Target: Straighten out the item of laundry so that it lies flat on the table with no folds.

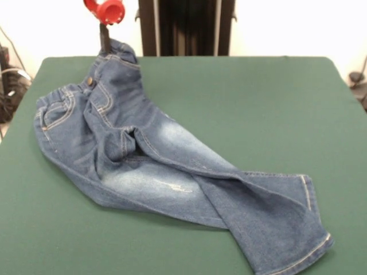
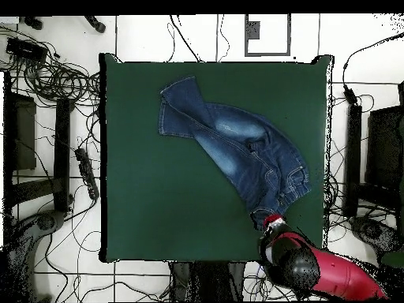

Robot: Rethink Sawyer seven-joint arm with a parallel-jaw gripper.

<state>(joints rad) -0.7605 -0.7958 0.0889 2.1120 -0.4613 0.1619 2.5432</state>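
Front view puts the jeans (image 1: 155, 166) across the green table (image 1: 269, 114) from ten o'clock to five o'clock, waistband at the left, the legs crossed and rumpled toward the right. One waistband corner stands pulled up at eleven o'clock under the gripper (image 1: 105, 35), apparently pinched and lifted so the cloth can be drawn out flat. The arm (image 2: 316, 268) reaches over the table edge, its claw seemingly clamped on that corner.

No legible txt, labels, brands or nos. anywhere in either view.
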